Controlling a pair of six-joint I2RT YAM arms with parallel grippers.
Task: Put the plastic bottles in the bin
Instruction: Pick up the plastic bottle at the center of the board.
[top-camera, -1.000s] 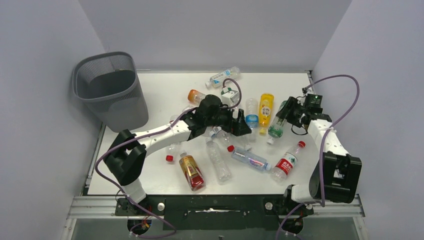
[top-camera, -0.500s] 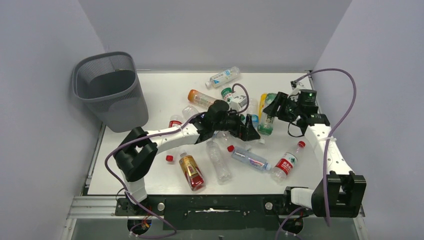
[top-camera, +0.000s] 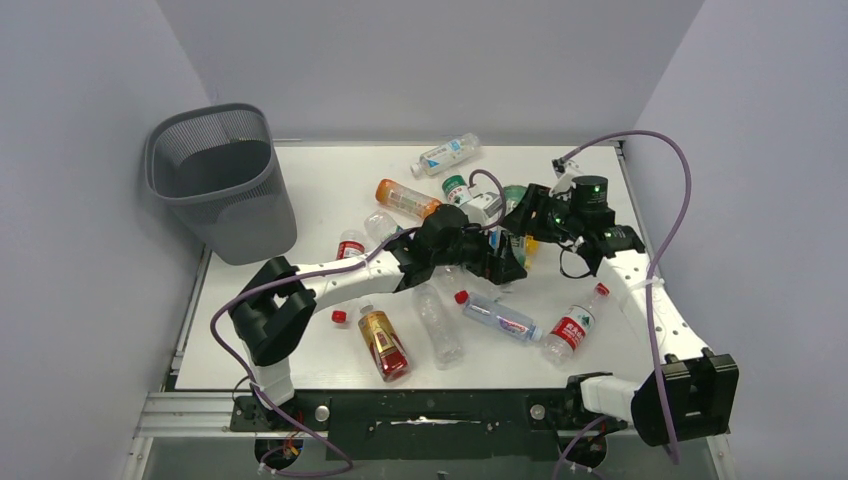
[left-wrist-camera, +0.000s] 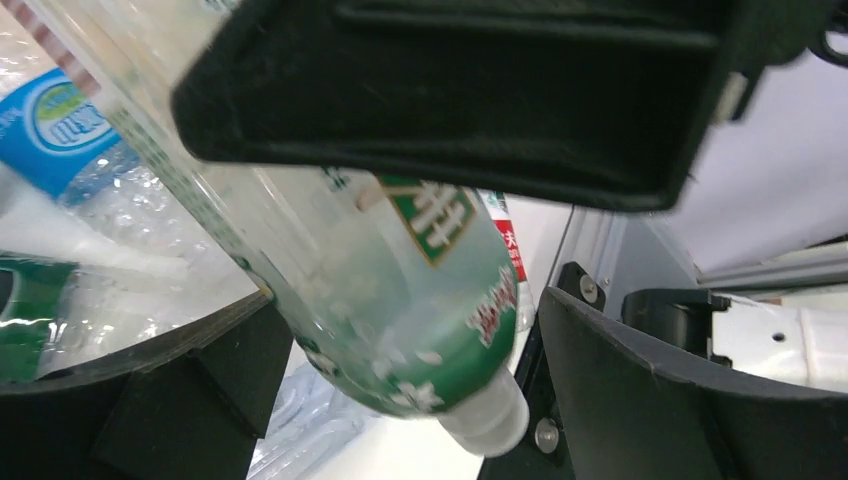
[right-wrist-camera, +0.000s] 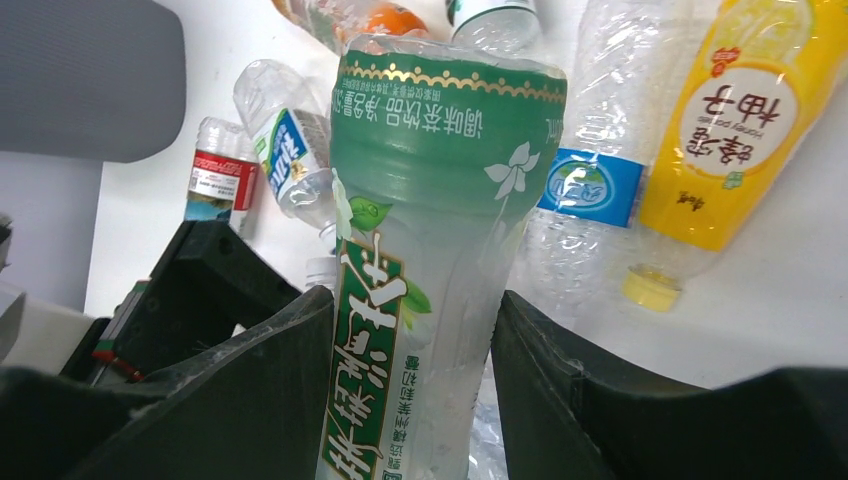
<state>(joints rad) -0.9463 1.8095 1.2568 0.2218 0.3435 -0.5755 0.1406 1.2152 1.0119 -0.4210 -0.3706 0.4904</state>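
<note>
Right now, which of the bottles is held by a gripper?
The green-labelled bottle, clamped in the right gripper. The other bottles lie loose on the table, none of them gripped.

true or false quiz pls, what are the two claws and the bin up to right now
1. The right claw grips a green-labelled bottle. True.
2. The left claw is shut. False: it is wide open, with that bottle between its fingers.
3. The bin stands at the far right. False: it stands at the far left.
4. A yellow bottle lies on the table. True.
</note>
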